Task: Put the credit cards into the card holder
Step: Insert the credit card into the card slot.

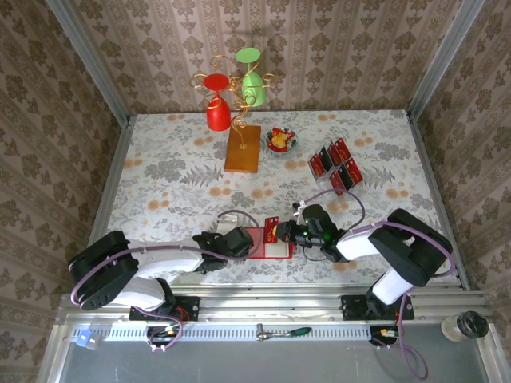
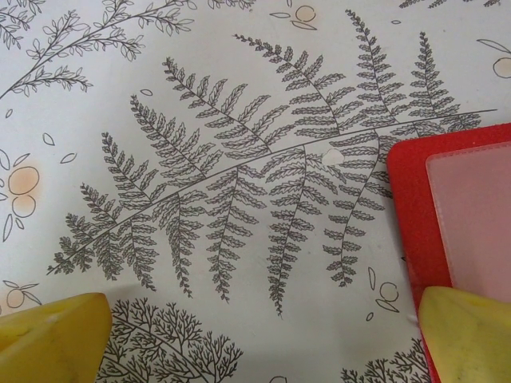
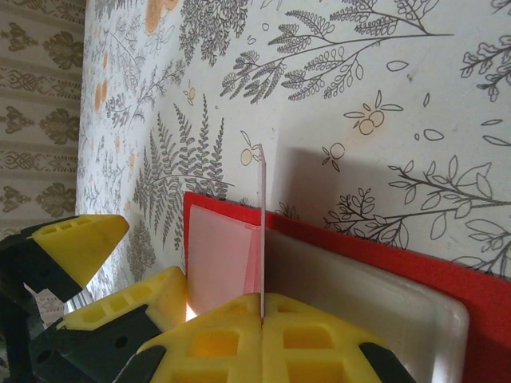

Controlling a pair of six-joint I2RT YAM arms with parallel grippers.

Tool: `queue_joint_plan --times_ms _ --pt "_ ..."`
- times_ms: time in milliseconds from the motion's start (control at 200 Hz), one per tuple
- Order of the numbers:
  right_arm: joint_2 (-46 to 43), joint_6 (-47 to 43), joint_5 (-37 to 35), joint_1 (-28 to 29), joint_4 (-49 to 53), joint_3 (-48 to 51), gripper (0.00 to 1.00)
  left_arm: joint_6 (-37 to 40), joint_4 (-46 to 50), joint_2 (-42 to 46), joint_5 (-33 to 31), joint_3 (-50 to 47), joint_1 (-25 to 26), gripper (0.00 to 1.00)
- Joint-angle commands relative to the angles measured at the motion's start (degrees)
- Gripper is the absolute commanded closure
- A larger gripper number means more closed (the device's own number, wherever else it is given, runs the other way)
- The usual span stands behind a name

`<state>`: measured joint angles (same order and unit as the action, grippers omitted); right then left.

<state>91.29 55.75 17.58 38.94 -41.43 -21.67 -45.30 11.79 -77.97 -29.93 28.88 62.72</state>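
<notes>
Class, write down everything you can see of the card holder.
The card holder is a flat, oblong red folder lying open on the table near its front edge, between the two grippers. Inside, a pale translucent pocket, plastic by its look, with rounded corners, is framed by the red border. A finger of the open left gripper overlaps its edge. The shut right gripper holds a thin card over the pocket; whether they touch is unclear.
</notes>
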Motion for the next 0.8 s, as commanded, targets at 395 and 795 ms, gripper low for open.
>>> queue_joint_plan --times_ms 395,795 --pt "2.44 1.03 2.0 0.33 -1.15 -0.46 1.0 -0.85 0.45 -1.13 -1.0 -1.2 0.56 0.0" --pt "4.0 1.91 5.27 0.31 -3.7 0.36 1.0 -0.82 -0.11 -1.83 -0.92 -1.09 0.74 0.0"
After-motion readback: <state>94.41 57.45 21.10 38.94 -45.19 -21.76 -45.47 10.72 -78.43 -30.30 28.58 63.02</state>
